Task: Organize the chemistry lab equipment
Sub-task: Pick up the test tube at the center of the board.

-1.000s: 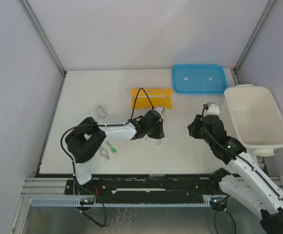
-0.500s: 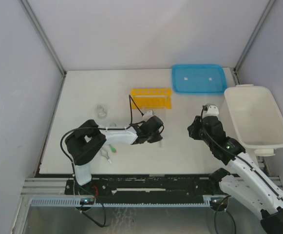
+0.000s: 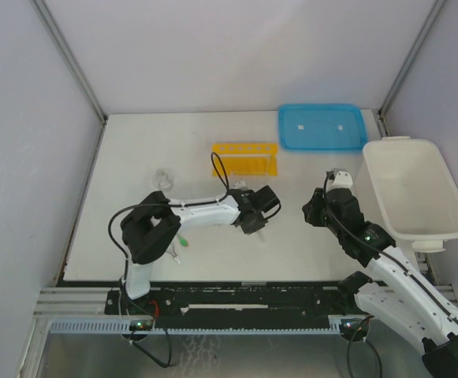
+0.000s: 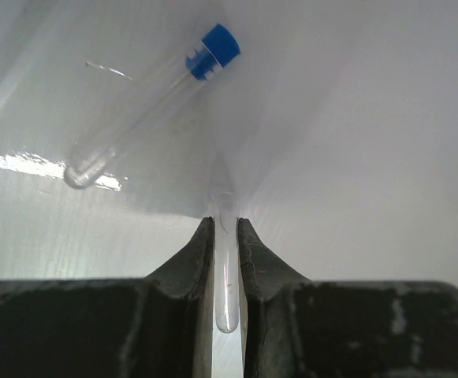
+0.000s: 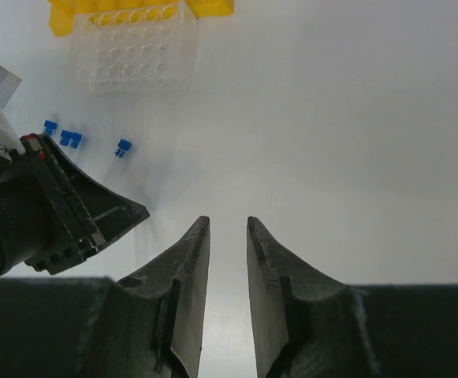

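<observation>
My left gripper (image 4: 225, 223) is shut on a thin clear tube (image 4: 226, 291) that stands between its fingers; no cap shows on it. A blue-capped tube (image 4: 146, 106) lies on the table just beyond, to the left. From above, the left gripper (image 3: 260, 224) hovers near the table's middle, in front of the yellow tube rack (image 3: 245, 157). My right gripper (image 5: 228, 222) is open and holds nothing; it faces the left gripper from the right. Several blue caps (image 5: 71, 138) lie near the rack (image 5: 134, 55).
Small glass vessels (image 3: 163, 178) stand at the left. The thin metal tongs (image 3: 170, 250) and green-tipped stick (image 3: 180, 240) lie beside the left arm's base. A big white tub (image 3: 414, 189) sits at the right edge and a blue lid (image 3: 322, 126) at the back right.
The left gripper has swung right and slightly toward the near edge, away from the rack, still shut on the tube. The right arm has not moved.
</observation>
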Robot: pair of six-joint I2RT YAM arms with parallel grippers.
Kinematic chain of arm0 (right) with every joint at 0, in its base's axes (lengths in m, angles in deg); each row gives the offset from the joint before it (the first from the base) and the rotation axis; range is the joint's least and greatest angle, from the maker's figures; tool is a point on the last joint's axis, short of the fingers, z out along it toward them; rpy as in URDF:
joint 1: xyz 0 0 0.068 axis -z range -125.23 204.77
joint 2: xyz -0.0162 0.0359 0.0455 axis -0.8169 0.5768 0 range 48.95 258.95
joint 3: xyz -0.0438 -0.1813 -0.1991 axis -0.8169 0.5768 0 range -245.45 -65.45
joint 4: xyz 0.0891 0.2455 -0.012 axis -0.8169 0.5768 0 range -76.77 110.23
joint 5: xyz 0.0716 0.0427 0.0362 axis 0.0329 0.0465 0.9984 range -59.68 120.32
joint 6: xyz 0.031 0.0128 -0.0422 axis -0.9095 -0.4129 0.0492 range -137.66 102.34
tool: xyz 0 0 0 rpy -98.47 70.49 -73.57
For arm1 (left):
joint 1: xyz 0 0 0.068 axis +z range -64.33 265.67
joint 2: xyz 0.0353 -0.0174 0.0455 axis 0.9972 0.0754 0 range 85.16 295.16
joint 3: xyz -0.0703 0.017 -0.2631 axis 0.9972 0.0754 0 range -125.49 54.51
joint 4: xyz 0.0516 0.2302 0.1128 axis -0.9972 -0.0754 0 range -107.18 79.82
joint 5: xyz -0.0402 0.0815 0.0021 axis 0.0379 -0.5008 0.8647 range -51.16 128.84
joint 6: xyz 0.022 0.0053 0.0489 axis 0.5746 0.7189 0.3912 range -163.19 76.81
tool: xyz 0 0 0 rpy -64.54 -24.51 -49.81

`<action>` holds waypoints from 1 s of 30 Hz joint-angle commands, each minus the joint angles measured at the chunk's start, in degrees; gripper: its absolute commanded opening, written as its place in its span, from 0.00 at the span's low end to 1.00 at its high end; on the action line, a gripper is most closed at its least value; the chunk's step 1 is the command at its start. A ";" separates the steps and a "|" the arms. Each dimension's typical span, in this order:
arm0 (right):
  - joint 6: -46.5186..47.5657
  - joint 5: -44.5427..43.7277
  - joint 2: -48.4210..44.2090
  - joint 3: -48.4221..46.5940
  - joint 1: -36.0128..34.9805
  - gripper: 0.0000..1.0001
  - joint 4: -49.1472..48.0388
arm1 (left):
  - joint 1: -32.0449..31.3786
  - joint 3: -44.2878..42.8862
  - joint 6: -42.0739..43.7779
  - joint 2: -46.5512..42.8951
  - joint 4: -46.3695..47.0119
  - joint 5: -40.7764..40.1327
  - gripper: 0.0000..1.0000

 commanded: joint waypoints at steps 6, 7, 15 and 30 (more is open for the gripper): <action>-0.60 -0.69 0.06 0.08 -0.91 0.25 -2.98 | -0.84 -8.97 -4.94 4.85 -12.00 4.84 0.06; -0.59 -0.81 0.04 0.10 -0.92 0.25 -2.89 | -0.86 -8.90 -4.59 4.87 -11.75 4.91 0.06; -0.32 -0.76 0.14 0.05 -1.11 0.25 -3.23 | -1.34 -9.03 -1.03 3.30 -10.80 1.39 0.08; 0.01 -0.40 0.56 0.11 -1.14 0.25 -3.61 | -2.14 -7.82 2.29 2.69 -6.80 1.43 0.18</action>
